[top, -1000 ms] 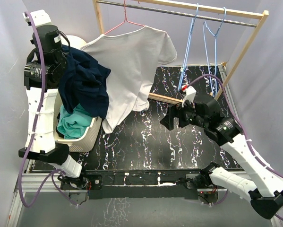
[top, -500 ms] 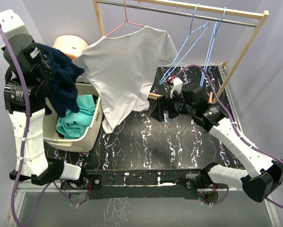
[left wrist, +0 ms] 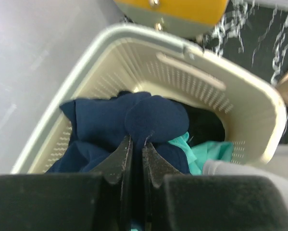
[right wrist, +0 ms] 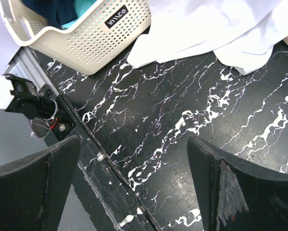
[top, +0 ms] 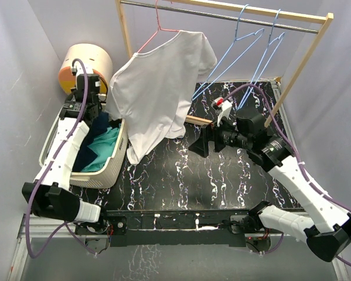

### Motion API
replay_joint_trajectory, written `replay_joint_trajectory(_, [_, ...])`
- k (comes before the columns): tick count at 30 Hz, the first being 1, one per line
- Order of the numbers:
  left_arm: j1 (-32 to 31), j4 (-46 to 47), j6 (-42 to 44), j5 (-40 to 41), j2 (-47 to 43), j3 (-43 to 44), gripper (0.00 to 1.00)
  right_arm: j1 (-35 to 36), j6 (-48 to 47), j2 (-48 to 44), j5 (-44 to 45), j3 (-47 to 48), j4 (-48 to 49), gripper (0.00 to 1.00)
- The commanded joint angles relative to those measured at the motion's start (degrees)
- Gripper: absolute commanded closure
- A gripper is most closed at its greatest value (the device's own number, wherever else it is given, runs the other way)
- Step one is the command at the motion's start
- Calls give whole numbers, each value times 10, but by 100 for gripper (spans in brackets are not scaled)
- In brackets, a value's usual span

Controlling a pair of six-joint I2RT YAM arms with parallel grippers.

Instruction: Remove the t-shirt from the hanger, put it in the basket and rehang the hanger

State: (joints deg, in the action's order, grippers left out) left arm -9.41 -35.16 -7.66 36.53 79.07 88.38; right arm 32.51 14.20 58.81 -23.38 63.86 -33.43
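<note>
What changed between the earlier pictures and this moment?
The left hand came down from high above the basket into it, bringing the navy shirt, which now lies inside beside the teal cloth. Its fingers are nearly shut at the fabric, and release is unclear. The open right hand shifted slightly left. The blue hangers swung leftward. The white t-shirt stays on the pink hanger.

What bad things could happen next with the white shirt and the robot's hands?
1. The white t-shirt is still on the pink hanger. If the open right gripper tugs its low hem, the hanger may slip off the rail instead of the shirt coming free.
2. The left gripper looks shut on the navy shirt in the basket. Lifting without letting go could drag it out.
</note>
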Motion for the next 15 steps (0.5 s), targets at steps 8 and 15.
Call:
replay_joint_trajectory(8, [112, 99, -120, -197, 5, -160, 100, -1, -23, -55, -6, -10, -25, 4])
replay_joint_trajectory(15, [127, 125, -155, -256, 20, -260, 100, -1, -19, -62, -62, 3, -29, 4])
